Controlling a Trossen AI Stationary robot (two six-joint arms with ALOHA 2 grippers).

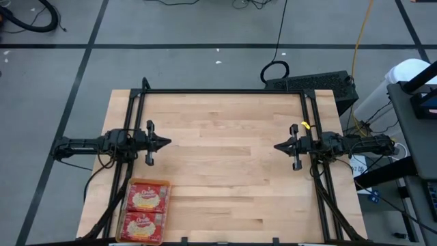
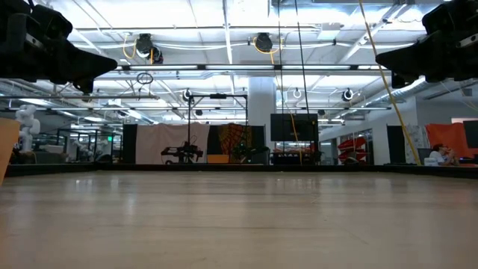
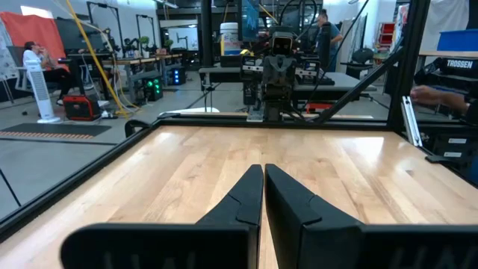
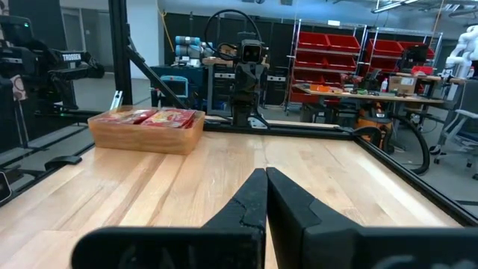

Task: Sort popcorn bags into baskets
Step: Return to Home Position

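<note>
Though unseen low, popcorn bags (image 1: pixel 145 199) overhead

Grey floor (image 1: pixel 205 27) all around the wooden counter (image 1: pixel 225 171), marked with black lines (image 1: pixel 171 46). Black cables (image 1: pixel 280 34) and a yellow cable (image 1: pixel 362 37) lying on it. Big, bright room behind, with a high ceiling full of long white lights (image 2: pixel 224 19) and pipes. White pillar (image 2: pixel 261 104) in the middle, dark screen (image 2: pixel 291 127) just beside it. Red bins (image 4: pixel 336 48) on shelves at one side. Far off, a person (image 3: pixel 33 60) sitting by an orange wall (image 3: pixel 11 30).
</note>
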